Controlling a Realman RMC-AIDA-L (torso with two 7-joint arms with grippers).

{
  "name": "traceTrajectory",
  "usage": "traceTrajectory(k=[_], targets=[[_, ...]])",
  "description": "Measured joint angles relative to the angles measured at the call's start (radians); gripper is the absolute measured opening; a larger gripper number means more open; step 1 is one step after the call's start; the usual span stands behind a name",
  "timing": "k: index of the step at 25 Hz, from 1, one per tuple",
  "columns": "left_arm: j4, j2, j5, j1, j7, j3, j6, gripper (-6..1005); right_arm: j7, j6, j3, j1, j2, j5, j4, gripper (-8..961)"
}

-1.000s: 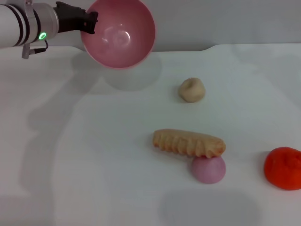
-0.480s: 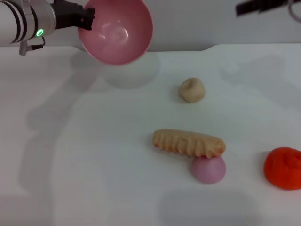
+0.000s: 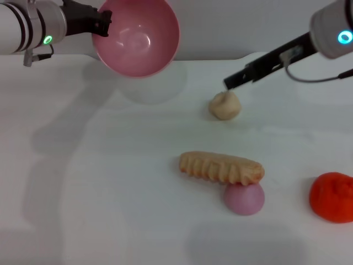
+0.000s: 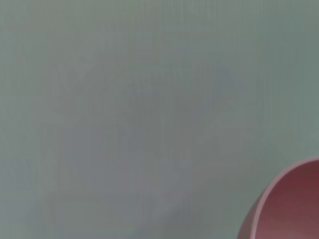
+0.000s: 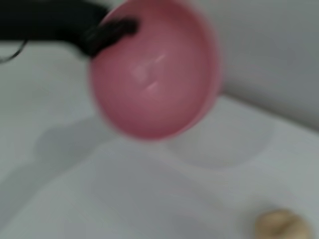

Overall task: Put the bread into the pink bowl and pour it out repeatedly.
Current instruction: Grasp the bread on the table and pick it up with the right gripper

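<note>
The pink bowl (image 3: 137, 36) hangs in the air over the table's far left, tipped so its empty inside faces me. My left gripper (image 3: 102, 24) is shut on its rim. The right wrist view shows the same bowl (image 5: 154, 69) with the left gripper (image 5: 112, 30) on its edge, and a slice of the bowl (image 4: 289, 204) shows in the left wrist view. The bread (image 3: 221, 167), a ridged striped loaf, lies flat on the table near the middle. My right gripper (image 3: 229, 83) reaches in from the upper right and hovers high above the table near the beige bun, well behind the bread.
A small round beige bun (image 3: 224, 105) (image 5: 281, 224) sits behind the bread. A pink dome-shaped lump (image 3: 244, 199) touches the bread's near right end. An orange-red lump (image 3: 332, 197) lies at the right edge. The table's back edge runs just behind the bowl.
My right arm has come into view from the upper right and swung down, still high above the bun. The bowl shifted slightly up and left, then held still.
</note>
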Motion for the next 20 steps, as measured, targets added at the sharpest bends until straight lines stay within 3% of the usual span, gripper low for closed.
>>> traceTrajectory(k=[12,20], targets=[[-0.009,-0.003,0.000,0.001,-0.014,0.000,-0.007,41,-0.059,0.080,-0.169,0.050,0.006,0.035,0.097,631],[-0.022,-0.005,0.000,-0.001,-0.015,0.000,-0.009,41,-0.073,0.098,-0.194,0.085,0.007,0.043,0.160,630]])
